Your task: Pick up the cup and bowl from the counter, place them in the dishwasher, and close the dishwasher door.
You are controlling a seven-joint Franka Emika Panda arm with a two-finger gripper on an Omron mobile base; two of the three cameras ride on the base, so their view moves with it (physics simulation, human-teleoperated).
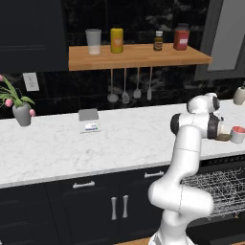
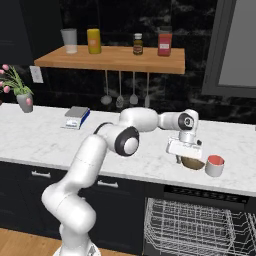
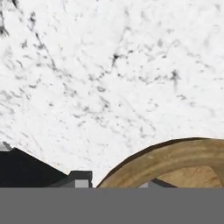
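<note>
Right now the gripper (image 2: pixel 187 158) is reaching down onto the wooden bowl (image 2: pixel 192 163), which is sitting on the counter (image 2: pixel 45 137) near its front edge, just above the open dishwasher (image 2: pixel 200 227). In the hand view the fingers (image 3: pixel 80 178) are straddling the bowl's rim (image 3: pixel 175 155), one tip outside the wall and the other seemingly inside, and they are standing fairly narrow; whether they are already pinching the rim I cannot tell. To do this grasp well, the fingers should be biting the rim squarely, deep enough that the curved wall is not slipping out, and the lift should be going straight up so the bowl is not tipping or knocking its neighbour. That neighbour, the cup (image 2: pixel 215 165), is standing upright just beside the bowl, on the side away from the arm. The bowl is looking shallow and round, light tan wood with a darker outer edge and a thick lip. The cup is pale grey with a red inside. Below, the dishwasher's wire rack (image 2: pixel 195 220) is standing pulled out and ready to receive both.
</note>
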